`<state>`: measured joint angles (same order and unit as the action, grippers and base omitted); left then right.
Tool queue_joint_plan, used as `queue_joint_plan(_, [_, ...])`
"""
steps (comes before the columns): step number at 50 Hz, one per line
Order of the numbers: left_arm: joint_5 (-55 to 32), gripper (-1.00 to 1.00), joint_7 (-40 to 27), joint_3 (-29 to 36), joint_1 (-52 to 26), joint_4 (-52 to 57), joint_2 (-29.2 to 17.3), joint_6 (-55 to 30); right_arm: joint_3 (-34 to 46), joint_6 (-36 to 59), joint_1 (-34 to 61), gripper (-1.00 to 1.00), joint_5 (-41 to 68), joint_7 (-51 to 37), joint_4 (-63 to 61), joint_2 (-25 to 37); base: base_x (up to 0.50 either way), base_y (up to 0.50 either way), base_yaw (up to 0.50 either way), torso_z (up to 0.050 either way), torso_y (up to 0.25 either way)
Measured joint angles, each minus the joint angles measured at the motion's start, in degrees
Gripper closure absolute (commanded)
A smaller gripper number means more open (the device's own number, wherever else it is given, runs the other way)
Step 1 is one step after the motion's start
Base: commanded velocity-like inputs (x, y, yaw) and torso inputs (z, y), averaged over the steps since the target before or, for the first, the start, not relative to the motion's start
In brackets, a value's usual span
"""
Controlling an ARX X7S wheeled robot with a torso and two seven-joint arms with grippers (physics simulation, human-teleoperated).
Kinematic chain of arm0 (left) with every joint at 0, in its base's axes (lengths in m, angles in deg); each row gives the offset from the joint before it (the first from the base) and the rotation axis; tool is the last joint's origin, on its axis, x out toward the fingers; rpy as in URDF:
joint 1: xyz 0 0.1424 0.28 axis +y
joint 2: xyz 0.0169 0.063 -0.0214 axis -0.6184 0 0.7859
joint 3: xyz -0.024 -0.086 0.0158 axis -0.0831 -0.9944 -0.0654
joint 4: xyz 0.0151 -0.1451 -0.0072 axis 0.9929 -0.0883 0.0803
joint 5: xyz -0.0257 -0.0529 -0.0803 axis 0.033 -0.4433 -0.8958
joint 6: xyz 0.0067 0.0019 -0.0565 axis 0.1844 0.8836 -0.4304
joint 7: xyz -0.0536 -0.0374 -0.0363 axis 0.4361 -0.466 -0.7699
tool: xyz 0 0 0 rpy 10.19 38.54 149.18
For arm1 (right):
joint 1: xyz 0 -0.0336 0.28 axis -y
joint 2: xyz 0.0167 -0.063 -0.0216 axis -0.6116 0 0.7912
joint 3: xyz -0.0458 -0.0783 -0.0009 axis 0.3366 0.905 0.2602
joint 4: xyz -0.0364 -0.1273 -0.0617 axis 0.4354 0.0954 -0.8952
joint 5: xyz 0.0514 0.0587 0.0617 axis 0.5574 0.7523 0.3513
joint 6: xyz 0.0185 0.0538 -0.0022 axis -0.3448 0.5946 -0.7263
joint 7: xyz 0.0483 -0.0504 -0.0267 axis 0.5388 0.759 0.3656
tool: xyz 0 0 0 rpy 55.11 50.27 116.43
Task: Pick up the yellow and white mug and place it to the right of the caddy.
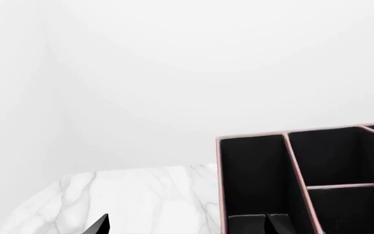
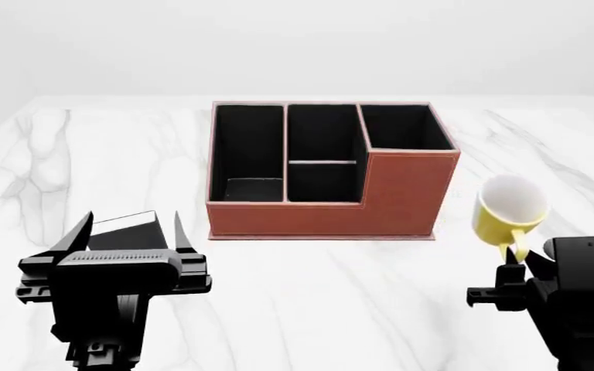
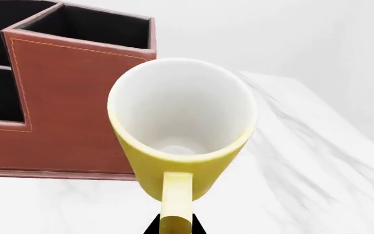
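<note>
The yellow and white mug [image 2: 510,210] hangs tilted, its white mouth toward the camera, to the right of the caddy [image 2: 330,207]. My right gripper [image 2: 515,267] is shut on the mug's yellow handle [image 3: 175,202], holding it above the marble table. The wrist view shows the mug [image 3: 181,129] close beside the caddy's taller corner [image 3: 76,102]. The reddish-brown caddy with black compartments stands mid-table. My left gripper [image 2: 127,230] is open and empty, front left of the caddy; its wrist view shows the caddy's black compartments [image 1: 304,180].
The white marble table [image 2: 308,294] spreads all around the caddy. A plain white wall [image 2: 297,39] rises behind the table's far edge. My left fingertips [image 1: 99,225] show at the bottom of the left wrist view.
</note>
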<state>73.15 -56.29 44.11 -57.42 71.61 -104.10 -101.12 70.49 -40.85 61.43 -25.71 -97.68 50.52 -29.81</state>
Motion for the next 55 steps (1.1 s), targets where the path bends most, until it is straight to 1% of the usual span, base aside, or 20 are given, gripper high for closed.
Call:
queue_joint_plan(15, [-0.24,-1.00,-0.11,0.15,-0.10,-0.44,-0.15,0.27,4.57,-0.57,7.62,1.00,-3.03,-0.09,9.29,-0.95,0.00,0.00,0.00,0.000,0.001])
queue_joint_plan(27, [-0.39,-1.00,-0.25,0.23,-0.03,-0.71,-0.28,0.56,8.68,-4.57,13.19,1.00,-6.42,0.68,19.01,-2.73,0.00,0.00,0.00,0.000,0.000])
queue_joint_plan(40, [-0.48,-1.00,-0.44,0.38,0.06,-1.01,-0.40,0.89,11.35,-10.38,16.21,1.00,-9.48,1.19,27.93,-4.61,0.00,0.00,0.00,0.000,0.001])
queue_joint_plan(55, [-0.64,-1.00,-0.67,0.49,0.09,-1.16,-0.58,1.07,12.90,-14.32,18.10,1.00,-11.27,1.87,35.27,-5.80,0.00,0.00,0.00,0.001,0.001])
